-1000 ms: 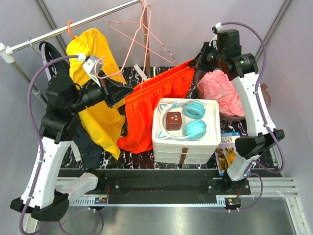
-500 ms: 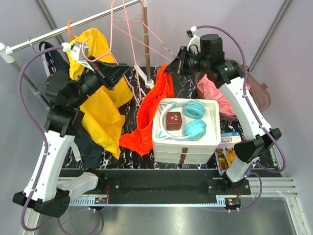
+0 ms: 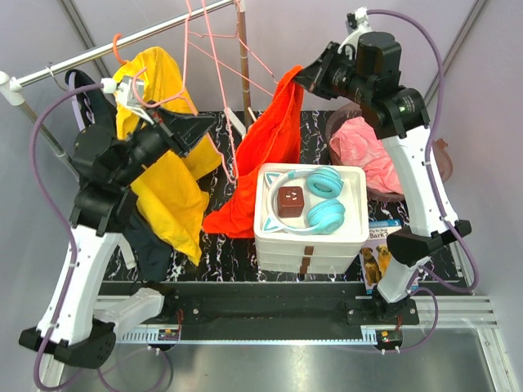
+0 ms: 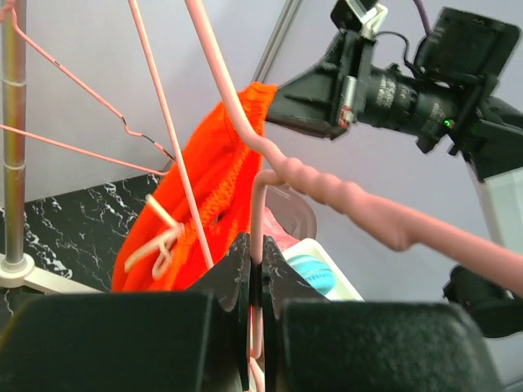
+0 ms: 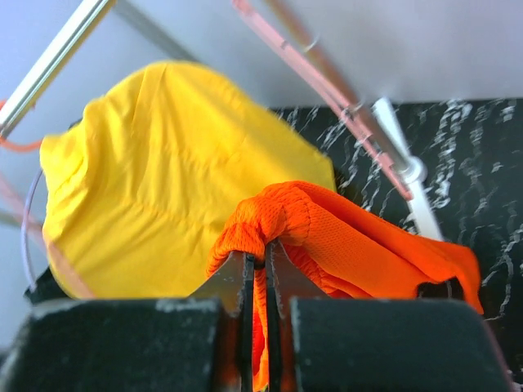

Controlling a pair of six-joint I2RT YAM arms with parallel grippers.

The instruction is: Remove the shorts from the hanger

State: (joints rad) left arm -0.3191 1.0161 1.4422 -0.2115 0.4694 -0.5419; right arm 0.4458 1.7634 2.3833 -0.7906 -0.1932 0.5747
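The orange mesh shorts (image 3: 265,151) hang by one waistband corner from my right gripper (image 3: 299,75), which is shut on that corner (image 5: 282,216) and held high. The shorts droop down to the table to the left of the white bin. My left gripper (image 3: 211,122) is shut on the wire of the pink hanger (image 4: 260,212), raised beside the pole. The pink hanger (image 3: 214,49) stands up bare beside the shorts; I cannot tell if they touch. In the left wrist view the shorts (image 4: 200,204) with a white drawstring hang beyond the hanger wire.
A yellow shirt (image 3: 163,163) hangs on the rack rail (image 3: 122,45) at left. A vertical pole (image 3: 245,73) stands mid-back. A white stacked bin (image 3: 265,233) holds teal headphones (image 3: 323,200) and a brown cube. A pink cloth (image 3: 368,151) lies in a bowl at right.
My right gripper rose and moved left, lifting the shorts' corner away from the hanger. The shorts went from spread between the grippers to hanging from the right one. The left gripper lifted the hanger upright.
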